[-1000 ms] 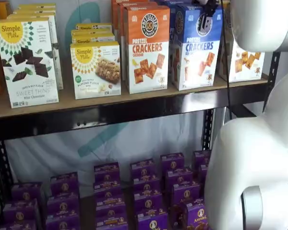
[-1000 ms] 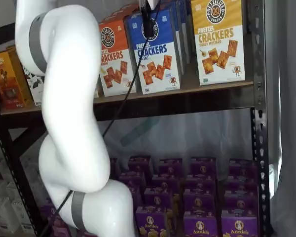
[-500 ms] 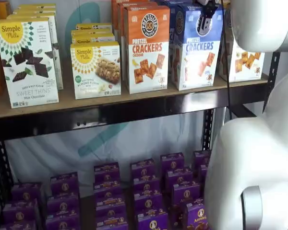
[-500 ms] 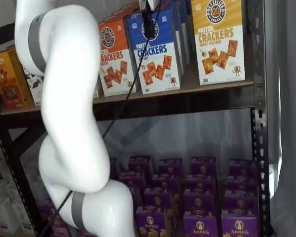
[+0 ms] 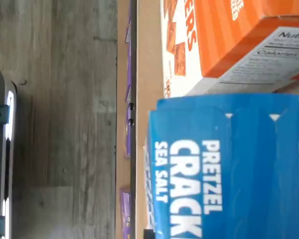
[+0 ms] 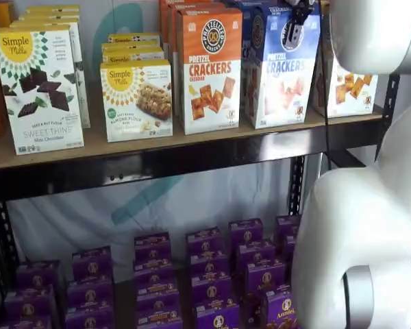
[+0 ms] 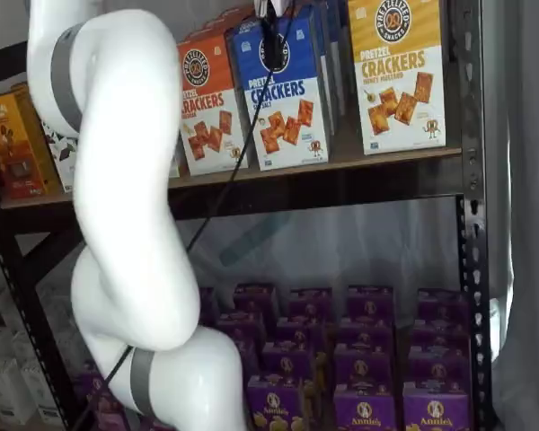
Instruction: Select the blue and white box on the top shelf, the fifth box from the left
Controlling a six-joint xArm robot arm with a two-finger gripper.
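Observation:
The blue and white box [image 6: 281, 75] stands on the top shelf [image 6: 96, 142], right of the orange-topped box [image 6: 209, 68]; it looks blurred in this shelf view. My gripper [image 6: 294, 24] is at the box's top edge, with a black finger across the front logo. In a shelf view the finger [image 7: 271, 45] lies on the front of the blue and white box [image 7: 283, 103], which rests on the top shelf [image 7: 386, 157]. The wrist view shows the box's blue top [image 5: 229, 169] close below. The gripper is shut on the box.
A yellow-topped cracker box [image 7: 397, 72] stands right of the blue one, and the orange-topped box [image 7: 207, 108] stands left of it. Simple Mills boxes [image 6: 38, 89] fill the shelf's left. Purple boxes [image 6: 205, 274] sit on the lower level. My white arm [image 7: 126, 180] and its cable hang before the shelves.
The blue and white box has shifted slightly with the gripper on it and now looks blurred. The other boxes have not moved.

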